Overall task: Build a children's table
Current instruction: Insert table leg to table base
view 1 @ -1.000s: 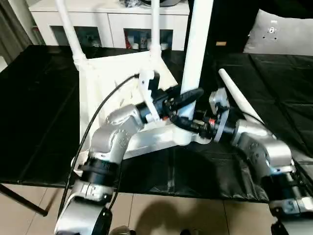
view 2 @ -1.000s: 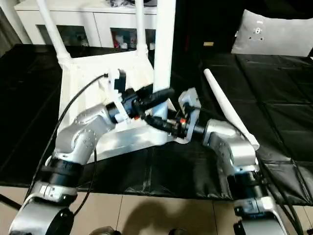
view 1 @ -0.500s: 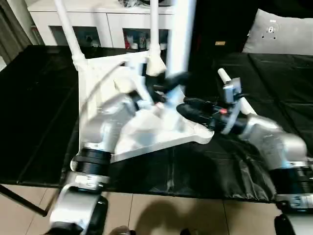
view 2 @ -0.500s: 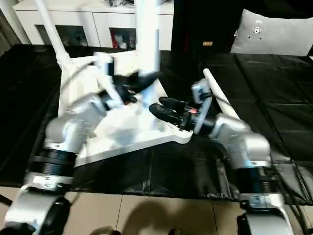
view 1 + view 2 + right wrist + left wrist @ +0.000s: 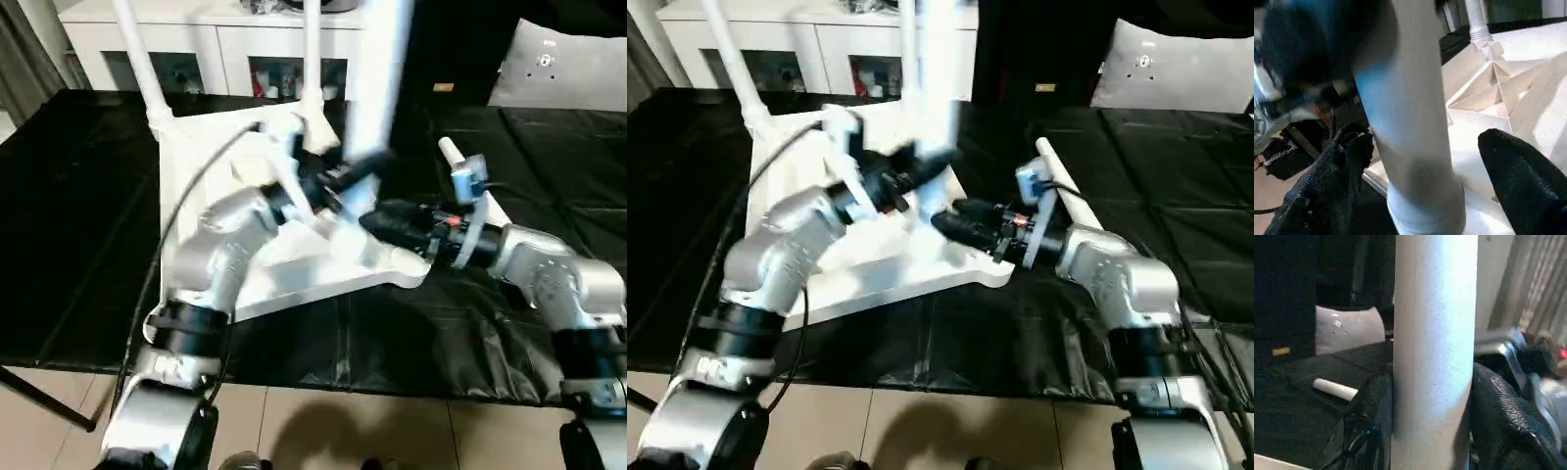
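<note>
While the left hand [image 5: 343, 176] grips the upright leg [image 5: 1432, 352], the right hand [image 5: 1420, 166] straddles it, wide.

- Counter [image 5: 78, 225]: covered in black, glossy, wrinkled sheeting; spans the full width of the head views.
- White cabinet [image 5: 220, 39]: stands beyond the far edge of the counter. Open lower compartments hold small items, too blurred to identify.
- Dark objects lie on the cabinet top [image 5: 274, 8]; kind cannot be told.
- Grey cushion [image 5: 563, 69]: far right on the black sheeting, small pale mark near its upper middle. Also seen in the left wrist view [image 5: 1347, 330].
- Small orange-brown tag [image 5: 443, 87]: sits in the dark area left of the cushion.
- Floor [image 5: 392, 431]: beige tiles with dark grout lines, along the near edge.
</note>
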Robot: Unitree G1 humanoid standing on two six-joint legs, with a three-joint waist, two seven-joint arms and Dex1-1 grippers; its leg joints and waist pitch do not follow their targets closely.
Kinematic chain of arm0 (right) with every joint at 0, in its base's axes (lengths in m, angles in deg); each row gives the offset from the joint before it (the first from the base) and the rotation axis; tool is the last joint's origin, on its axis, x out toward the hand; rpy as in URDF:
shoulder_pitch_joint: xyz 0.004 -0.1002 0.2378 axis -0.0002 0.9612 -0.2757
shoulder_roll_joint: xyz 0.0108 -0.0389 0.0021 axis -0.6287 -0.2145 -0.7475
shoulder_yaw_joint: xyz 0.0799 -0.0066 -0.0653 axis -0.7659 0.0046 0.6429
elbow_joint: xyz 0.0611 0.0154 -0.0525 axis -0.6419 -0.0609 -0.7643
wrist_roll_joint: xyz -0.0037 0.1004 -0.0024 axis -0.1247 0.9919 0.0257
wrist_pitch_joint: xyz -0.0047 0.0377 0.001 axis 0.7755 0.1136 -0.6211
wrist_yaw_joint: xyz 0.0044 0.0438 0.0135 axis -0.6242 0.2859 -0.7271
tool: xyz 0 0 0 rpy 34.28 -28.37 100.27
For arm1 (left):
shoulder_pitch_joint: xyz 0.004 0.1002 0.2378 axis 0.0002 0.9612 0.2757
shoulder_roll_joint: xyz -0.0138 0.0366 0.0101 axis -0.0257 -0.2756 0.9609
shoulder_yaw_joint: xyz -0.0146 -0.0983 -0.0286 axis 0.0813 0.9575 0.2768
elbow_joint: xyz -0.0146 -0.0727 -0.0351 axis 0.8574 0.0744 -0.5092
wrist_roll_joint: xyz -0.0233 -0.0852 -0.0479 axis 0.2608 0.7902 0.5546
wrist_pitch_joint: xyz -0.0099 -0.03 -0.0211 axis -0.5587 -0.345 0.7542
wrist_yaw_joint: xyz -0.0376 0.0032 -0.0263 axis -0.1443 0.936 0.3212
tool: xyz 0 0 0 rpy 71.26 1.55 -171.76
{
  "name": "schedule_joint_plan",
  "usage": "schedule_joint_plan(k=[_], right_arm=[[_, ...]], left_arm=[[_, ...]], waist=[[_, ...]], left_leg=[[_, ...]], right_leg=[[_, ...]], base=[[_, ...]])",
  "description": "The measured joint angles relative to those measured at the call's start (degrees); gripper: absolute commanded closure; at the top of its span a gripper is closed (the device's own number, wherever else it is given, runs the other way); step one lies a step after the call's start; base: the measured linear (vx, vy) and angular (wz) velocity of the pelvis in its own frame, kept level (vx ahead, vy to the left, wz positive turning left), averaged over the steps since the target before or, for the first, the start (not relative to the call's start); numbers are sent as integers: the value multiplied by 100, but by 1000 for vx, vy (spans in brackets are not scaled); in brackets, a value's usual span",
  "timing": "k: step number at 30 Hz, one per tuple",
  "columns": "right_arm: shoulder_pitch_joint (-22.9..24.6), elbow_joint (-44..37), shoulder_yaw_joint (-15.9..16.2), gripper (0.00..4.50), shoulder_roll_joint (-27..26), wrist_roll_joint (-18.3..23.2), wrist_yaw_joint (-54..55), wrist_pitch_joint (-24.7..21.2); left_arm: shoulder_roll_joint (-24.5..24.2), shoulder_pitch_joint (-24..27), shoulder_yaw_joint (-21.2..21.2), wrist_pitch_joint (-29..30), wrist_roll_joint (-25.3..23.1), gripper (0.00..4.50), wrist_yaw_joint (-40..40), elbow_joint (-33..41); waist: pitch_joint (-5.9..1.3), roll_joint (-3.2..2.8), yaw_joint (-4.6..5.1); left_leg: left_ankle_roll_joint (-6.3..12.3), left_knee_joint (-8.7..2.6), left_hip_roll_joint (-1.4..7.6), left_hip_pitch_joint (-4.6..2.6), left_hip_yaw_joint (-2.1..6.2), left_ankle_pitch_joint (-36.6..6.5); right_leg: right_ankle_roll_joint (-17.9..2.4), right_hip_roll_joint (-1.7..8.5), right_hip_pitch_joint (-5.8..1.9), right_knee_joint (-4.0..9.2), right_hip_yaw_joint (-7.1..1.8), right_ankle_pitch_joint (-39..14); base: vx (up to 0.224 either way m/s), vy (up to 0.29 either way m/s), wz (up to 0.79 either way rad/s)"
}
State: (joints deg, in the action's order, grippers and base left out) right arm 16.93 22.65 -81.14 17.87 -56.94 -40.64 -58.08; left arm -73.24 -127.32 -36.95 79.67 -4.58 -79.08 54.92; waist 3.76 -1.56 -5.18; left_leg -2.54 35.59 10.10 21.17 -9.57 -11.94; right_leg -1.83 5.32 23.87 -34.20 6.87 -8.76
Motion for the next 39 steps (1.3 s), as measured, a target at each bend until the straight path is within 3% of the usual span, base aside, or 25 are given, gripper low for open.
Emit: schedule_joint_plan(k=[10, 12, 30, 39], right_arm=[[-148, 225, 216, 57, 4, -192, -230, 105], [-148, 234, 282, 95, 1, -242, -251, 147], [-147, 343, 424, 95, -84, -497, -376, 510], [-148, 455, 485, 173, -84, -531, -439, 616]], left_arm=[[-58, 68, -244, -93, -170, 265, -123, 149], [-65, 69, -247, -93, -170, 265, -123, 155], [23, 103, -407, -93, -239, 265, -123, 243], [-14, 105, -428, -96, -294, 265, -122, 243]], waist=[[0, 4, 1], [0, 4, -1], [0, 7, 1], [0, 13, -1]], left_leg=[[-1, 1, 0, 0, -1, 1], [-1, 1, 0, 0, -1, 1], [-2, 2, 0, 1, -1, 2], [-3, 3, 0, 1, -1, 2]], right_leg=[[-1, 0, 0, -1, 0, 2], [-1, 0, 1, -2, 0, 2], [-2, 0, 1, -6, -1, 3], [-1, 0, 1, -7, -1, 3]], base=[[0, 0, 0], [0, 0, 0], [0, 0, 0], [0, 0, 0]])
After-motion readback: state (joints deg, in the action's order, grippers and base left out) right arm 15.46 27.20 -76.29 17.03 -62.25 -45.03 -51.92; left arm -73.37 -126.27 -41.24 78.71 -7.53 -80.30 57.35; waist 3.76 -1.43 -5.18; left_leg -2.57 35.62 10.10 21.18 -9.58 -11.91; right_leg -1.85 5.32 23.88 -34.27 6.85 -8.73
